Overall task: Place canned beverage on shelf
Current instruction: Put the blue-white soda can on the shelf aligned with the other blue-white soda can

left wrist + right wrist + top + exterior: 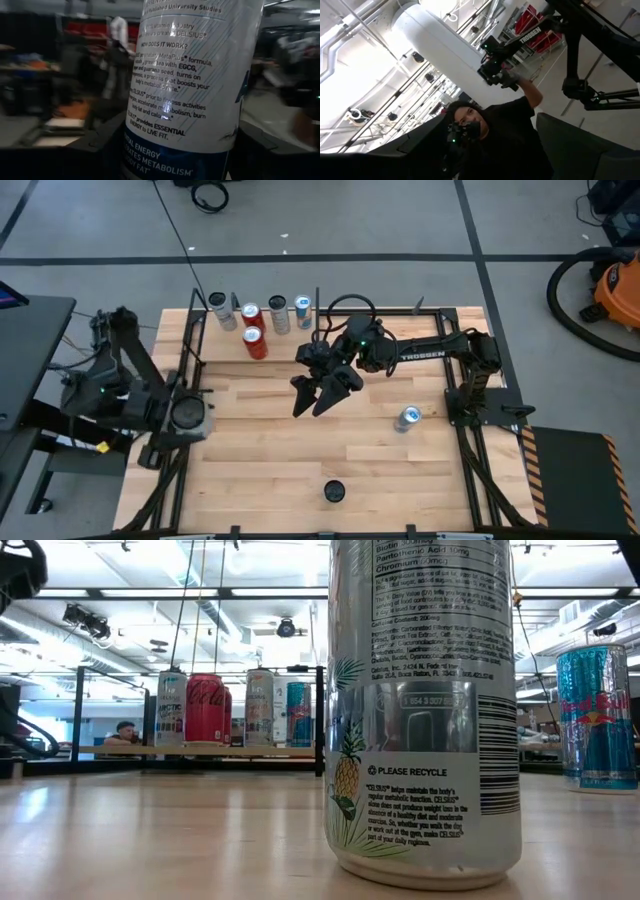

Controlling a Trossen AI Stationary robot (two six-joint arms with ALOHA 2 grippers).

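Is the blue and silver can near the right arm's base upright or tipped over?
Upright: the blue and silver can shows its round top from above and stands on its base.

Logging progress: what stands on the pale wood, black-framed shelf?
The shelf holds upright cans: a red can, a silver can, a teal can; these partly hide others behind.

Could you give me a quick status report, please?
Left claw shut on Celsius can, table left edge. Right claw open, empty, mid-table. Shelf holds five cans; two loose cans remain.
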